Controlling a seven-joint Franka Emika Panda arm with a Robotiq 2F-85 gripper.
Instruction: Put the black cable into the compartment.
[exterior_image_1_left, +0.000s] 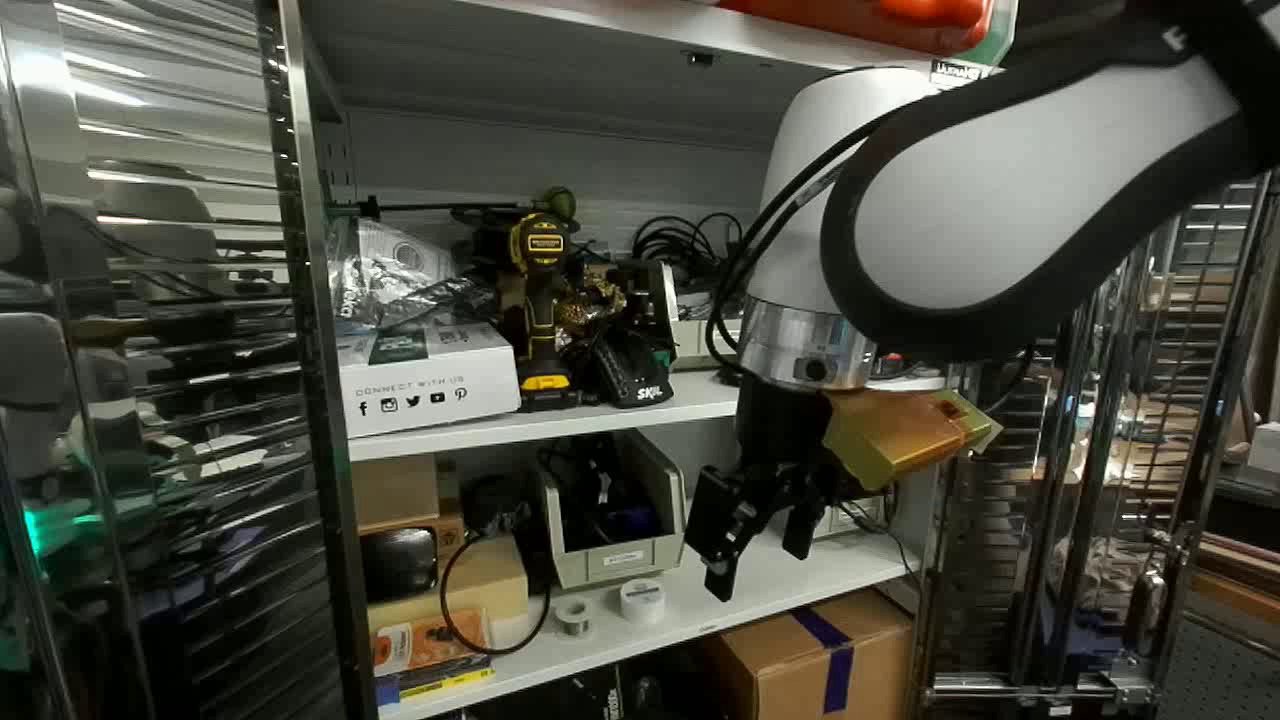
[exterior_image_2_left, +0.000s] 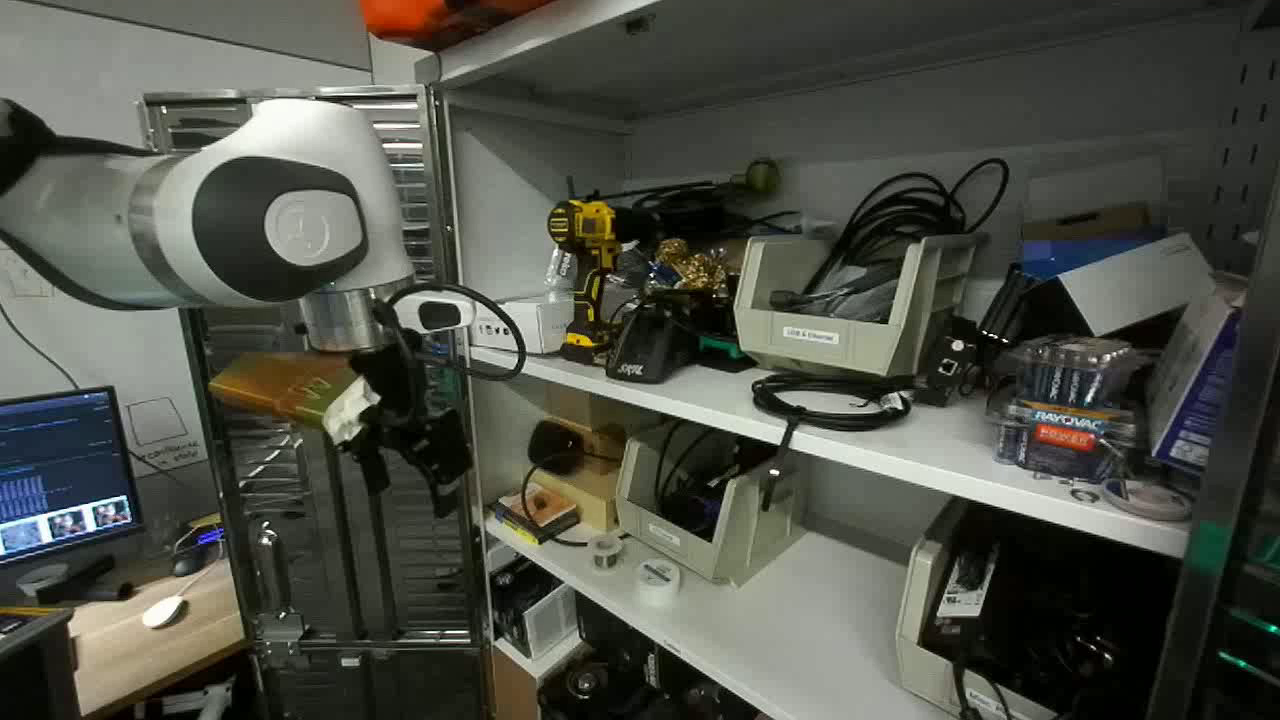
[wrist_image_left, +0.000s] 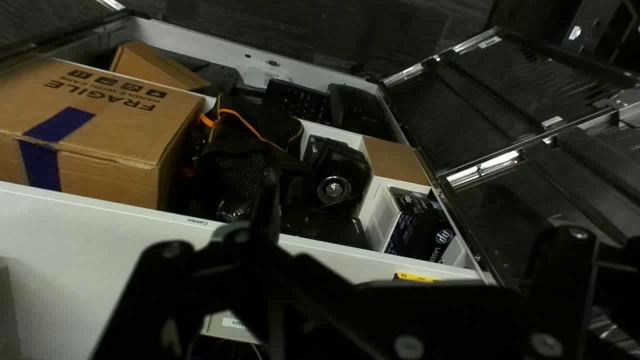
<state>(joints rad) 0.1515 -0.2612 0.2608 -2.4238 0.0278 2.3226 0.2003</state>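
The black cable (exterior_image_2_left: 790, 408) lies in a loose coil on the upper shelf in an exterior view. One end hangs over the shelf's front edge. It stands just in front of a grey bin (exterior_image_2_left: 838, 343) that holds other black cables. I cannot tell which bin is the compartment. My gripper (exterior_image_1_left: 758, 566) is open and empty, pointing down in front of the shelves. It also shows in an exterior view (exterior_image_2_left: 411, 495), well to the side of the cable coil. In the wrist view its fingers (wrist_image_left: 422, 205) are spread wide, with nothing between them. The coil is out of the wrist view.
A grey bin with cables (exterior_image_2_left: 690, 545) and two white rolls (exterior_image_2_left: 658, 580) are on the middle shelf. A yellow-and-black drill (exterior_image_2_left: 585, 280) and a white box (exterior_image_1_left: 430, 385) are on the upper shelf. Battery packs (exterior_image_2_left: 1065, 430) sit near its end. Another bin (exterior_image_2_left: 915, 610) stands lower.
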